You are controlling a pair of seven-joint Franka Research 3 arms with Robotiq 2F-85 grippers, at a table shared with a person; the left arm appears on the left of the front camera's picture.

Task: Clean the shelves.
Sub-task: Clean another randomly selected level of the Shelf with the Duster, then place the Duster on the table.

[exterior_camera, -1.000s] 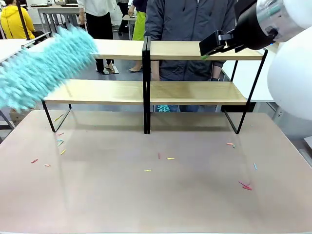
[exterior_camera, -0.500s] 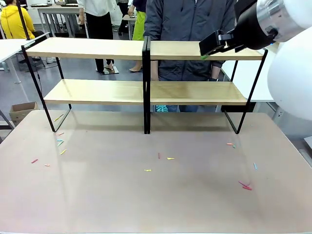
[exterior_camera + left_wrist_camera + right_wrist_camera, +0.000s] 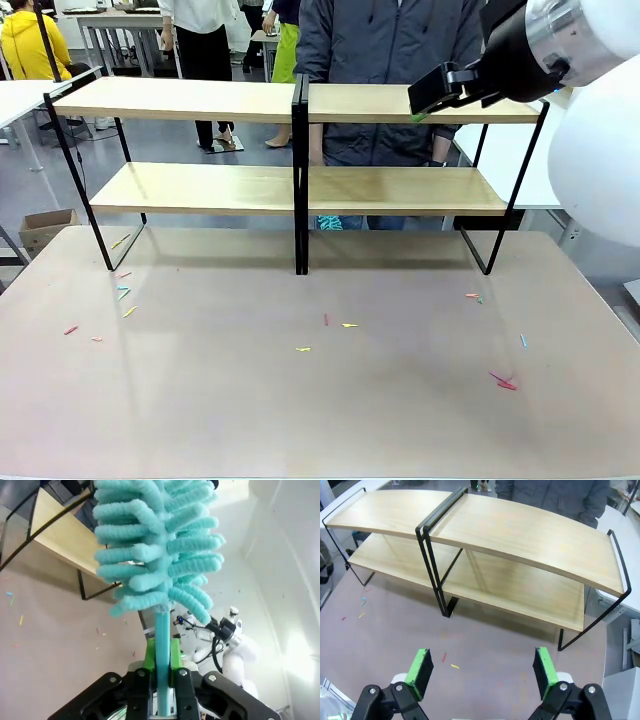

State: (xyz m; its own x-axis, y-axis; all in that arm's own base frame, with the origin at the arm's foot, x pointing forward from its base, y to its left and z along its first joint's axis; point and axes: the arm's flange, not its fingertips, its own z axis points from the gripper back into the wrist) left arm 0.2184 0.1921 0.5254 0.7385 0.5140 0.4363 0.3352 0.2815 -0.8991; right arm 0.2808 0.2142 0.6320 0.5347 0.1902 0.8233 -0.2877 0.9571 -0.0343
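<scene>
- The table (image 3: 320, 400) spreads wide and pale across the front view, its near part bare but for small litter.
- The shelves (image 3: 300, 180) stand at the table's far side: two tiers of light wooden boards on a thin black frame, with a black upright in the middle. Both boards look bare. The right wrist view looks down on them (image 3: 485, 540) from above and in front.
- A person (image 3: 390, 70) in a dark grey jacket stands just behind the shelves, near the middle.
- The right arm (image 3: 580, 90) fills the front view's upper right corner, white with a black wrist, held above the right end of the top board.
- The right gripper (image 3: 482, 672) hangs over the table in front of the shelves, its green pads (image 3: 419, 670) well apart with nothing between them.
- The duster (image 3: 160, 555), a teal chenille head on a teal stick, points up and away from the left wrist camera, with one end of the shelves seen behind it.
- The left gripper (image 3: 161, 672) is clamped on the duster's stick, green pads pressed against both sides of it.
- Scraps (image 3: 505, 382) of coloured paper, possibly confetti, lie scattered on the table: a few by the shelves' left foot, some near the middle, some at the right.
</scene>
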